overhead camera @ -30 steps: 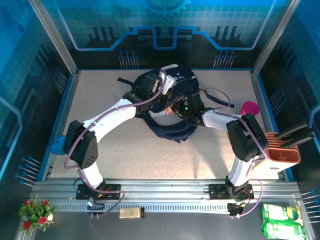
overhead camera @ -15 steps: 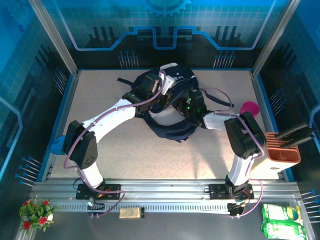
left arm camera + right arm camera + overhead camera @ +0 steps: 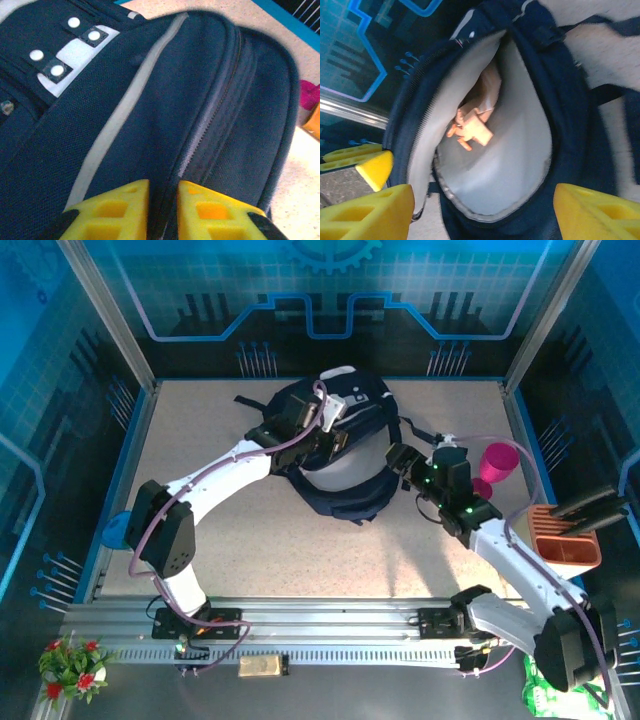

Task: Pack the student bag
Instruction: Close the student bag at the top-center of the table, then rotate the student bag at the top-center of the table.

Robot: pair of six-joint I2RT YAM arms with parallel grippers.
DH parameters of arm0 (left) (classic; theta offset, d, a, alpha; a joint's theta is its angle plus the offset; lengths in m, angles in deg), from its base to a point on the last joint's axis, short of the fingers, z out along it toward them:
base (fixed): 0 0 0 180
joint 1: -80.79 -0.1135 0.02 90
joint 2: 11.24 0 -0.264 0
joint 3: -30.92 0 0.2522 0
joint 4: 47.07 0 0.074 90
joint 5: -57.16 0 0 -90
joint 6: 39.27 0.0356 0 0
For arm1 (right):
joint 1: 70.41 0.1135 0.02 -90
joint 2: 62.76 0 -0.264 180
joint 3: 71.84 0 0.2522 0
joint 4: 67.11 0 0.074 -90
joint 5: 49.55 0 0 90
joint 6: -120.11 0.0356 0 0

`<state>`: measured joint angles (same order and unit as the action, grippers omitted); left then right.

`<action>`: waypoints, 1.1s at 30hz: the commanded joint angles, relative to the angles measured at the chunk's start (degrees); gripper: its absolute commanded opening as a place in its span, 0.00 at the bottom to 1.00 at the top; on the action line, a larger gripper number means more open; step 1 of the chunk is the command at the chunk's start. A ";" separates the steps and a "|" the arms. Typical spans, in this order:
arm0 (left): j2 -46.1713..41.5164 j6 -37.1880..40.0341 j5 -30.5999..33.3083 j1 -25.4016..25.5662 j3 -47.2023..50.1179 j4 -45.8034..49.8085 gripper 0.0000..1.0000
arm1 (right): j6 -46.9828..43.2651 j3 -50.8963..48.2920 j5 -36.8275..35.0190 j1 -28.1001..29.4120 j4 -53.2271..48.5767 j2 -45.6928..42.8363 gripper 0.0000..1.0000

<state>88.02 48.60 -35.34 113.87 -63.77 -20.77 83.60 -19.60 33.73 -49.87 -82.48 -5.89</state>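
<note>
The student bag [image 3: 345,405], dark navy with thin white stripes, lies at the back middle of the table, its mouth held wide and the pale lining [image 3: 520,165] showing. A small peach-coloured item [image 3: 472,130] lies deep inside. My left gripper [image 3: 335,445] rests on the bag's top; in the left wrist view the left gripper [image 3: 163,187] has its jaws a narrow gap apart, with the bag's [image 3: 165,100] zip seam running between them. My right gripper [image 3: 398,462] hangs just right of the mouth; in its own view the right gripper [image 3: 482,200] stands wide open, nothing between its fingers.
A pink cup [image 3: 497,462] stands right of the bag, close to my right arm. An orange-brown holder [image 3: 565,545] with black tools sits at the table's right edge. A blue object [image 3: 115,530] lies at the left edge. Black straps [image 3: 250,402] trail from the bag.
My right gripper has opened and drawn back out of the bag to the right, the arm swinging outward. My left jaws have parted slightly on the bag's top.
</note>
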 commanded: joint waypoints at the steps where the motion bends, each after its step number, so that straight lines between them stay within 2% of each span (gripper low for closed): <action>1: -1.38 -7.24 -3.80 -1.63 1.18 -2.94 0.35 | -5.67 3.40 -5.23 -0.76 -10.14 -0.96 0.78; 4: -2.45 -11.62 -4.06 -3.91 2.62 -2.76 0.50 | -8.20 6.21 -3.54 -0.85 -10.61 0.44 0.83; 7: -3.49 -15.12 -2.61 -6.43 4.96 -2.65 0.66 | -9.37 7.72 -1.02 -0.93 -9.84 2.73 0.91; 9: -3.84 -17.38 -2.22 -8.42 6.23 -1.96 0.71 | -9.45 7.75 0.81 -1.00 -8.44 3.98 0.96; 12: -3.32 -21.64 -3.32 -12.12 7.58 -0.46 0.73 | -9.39 8.03 3.46 -1.02 -6.87 6.07 1.00; 14: -2.19 -24.36 -4.97 -14.86 7.84 0.62 0.73 | -9.29 8.32 4.96 -1.02 -6.41 7.30 1.00; 16: -0.50 -26.74 -9.21 -17.76 7.72 0.92 0.73 | -9.14 8.45 6.44 -1.02 -6.01 8.22 1.00; 21: 5.16 -28.79 -20.12 -22.18 5.26 0.40 0.63 | -8.48 8.01 8.56 -1.02 -5.34 9.36 1.00; 28: 12.08 -24.80 -28.67 -22.80 0.37 3.18 0.54 | -8.18 7.51 9.83 -1.02 -5.34 9.84 1.00; 33: 14.26 -24.59 -30.35 -22.80 -0.41 3.81 0.47 | -7.97 7.85 12.09 -1.03 -5.09 11.61 1.00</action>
<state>101.38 22.72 -61.50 91.08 -62.24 -18.61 75.49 -12.95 43.65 -50.24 -88.53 4.58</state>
